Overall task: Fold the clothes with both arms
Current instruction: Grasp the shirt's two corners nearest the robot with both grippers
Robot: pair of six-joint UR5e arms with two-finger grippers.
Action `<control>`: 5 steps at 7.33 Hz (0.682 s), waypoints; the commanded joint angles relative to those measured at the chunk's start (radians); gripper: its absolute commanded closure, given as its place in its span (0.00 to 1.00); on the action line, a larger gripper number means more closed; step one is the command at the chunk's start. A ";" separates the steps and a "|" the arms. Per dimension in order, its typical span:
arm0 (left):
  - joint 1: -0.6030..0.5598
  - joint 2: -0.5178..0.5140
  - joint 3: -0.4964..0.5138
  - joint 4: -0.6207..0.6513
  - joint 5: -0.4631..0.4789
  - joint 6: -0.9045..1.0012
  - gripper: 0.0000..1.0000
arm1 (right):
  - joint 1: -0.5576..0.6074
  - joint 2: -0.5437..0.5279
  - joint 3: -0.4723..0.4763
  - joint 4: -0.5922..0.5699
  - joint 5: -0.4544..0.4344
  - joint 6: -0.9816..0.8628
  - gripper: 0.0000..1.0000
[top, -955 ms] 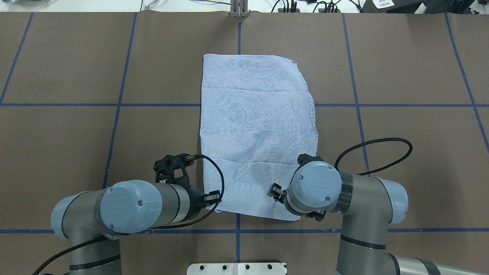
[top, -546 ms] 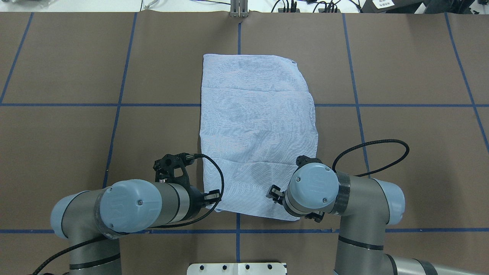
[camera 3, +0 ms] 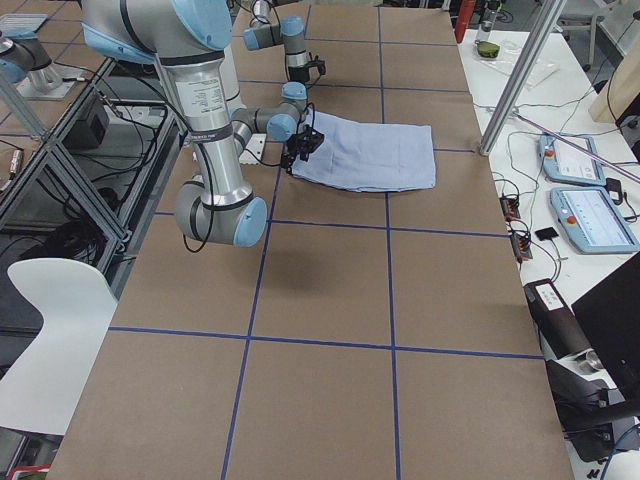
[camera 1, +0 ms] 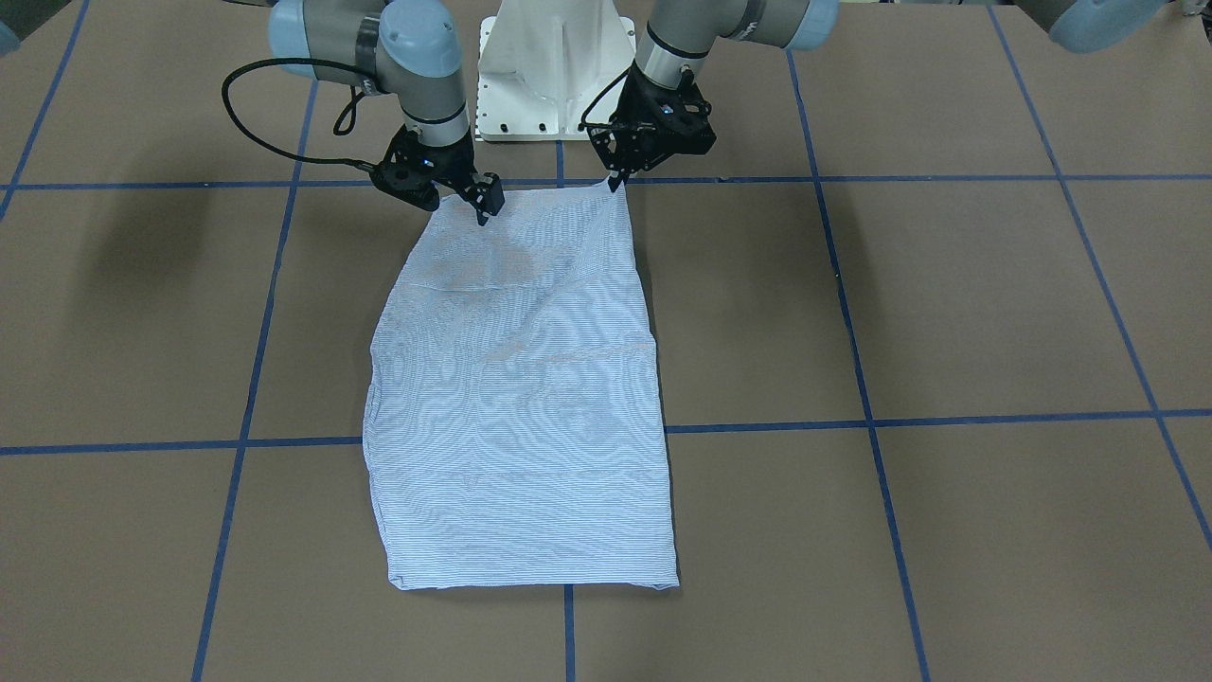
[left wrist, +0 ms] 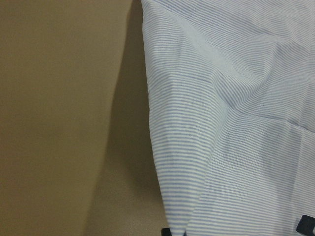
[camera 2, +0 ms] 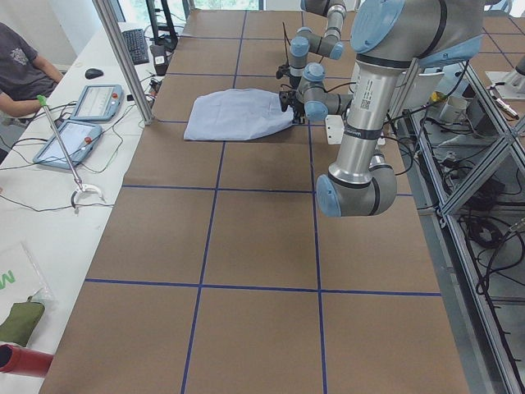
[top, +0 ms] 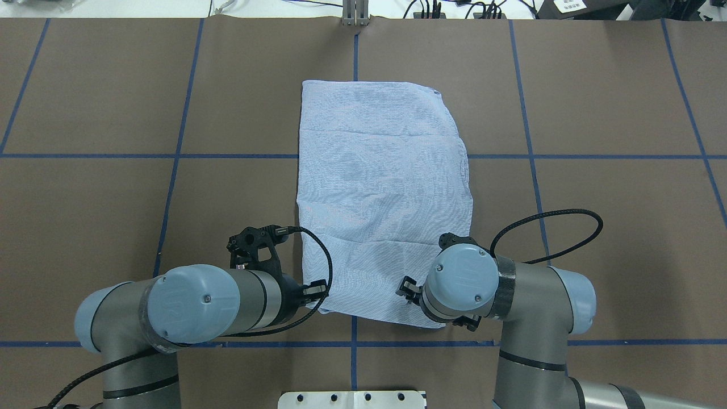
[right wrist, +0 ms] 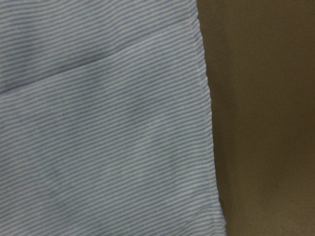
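The light blue striped shirt (top: 380,187) lies folded into a long rectangle on the brown table, also seen in the front view (camera 1: 521,398). Both grippers are at its edge nearest the robot. My left gripper (camera 1: 615,182) is shut on the shirt's near left corner, which is pulled up to a point; the left wrist view shows the cloth (left wrist: 236,123) bunching toward the fingertips. My right gripper (camera 1: 481,210) is at the near right corner and is wide open. The right wrist view shows only striped cloth (right wrist: 98,137) and table, no fingers.
The white pedestal base (camera 1: 554,66) stands just behind the grippers. Blue tape lines (top: 176,156) grid the brown table. A metal post (top: 355,14) stands at the far edge. Tablets (camera 2: 90,103) and a seated person (camera 2: 25,70) are beyond the far side.
The right arm has come down a little. The shirt's near edge has stayed in place. The left arm has barely moved.
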 commanded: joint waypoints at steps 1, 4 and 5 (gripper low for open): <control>0.001 0.000 0.001 -0.001 0.000 0.000 1.00 | -0.001 0.001 -0.004 0.000 0.000 0.000 0.00; -0.001 -0.001 -0.001 0.001 0.000 0.000 1.00 | -0.004 0.001 -0.004 0.000 0.002 -0.003 0.01; 0.001 -0.001 -0.001 0.001 0.000 0.000 1.00 | -0.004 0.001 -0.004 0.000 0.002 -0.002 0.16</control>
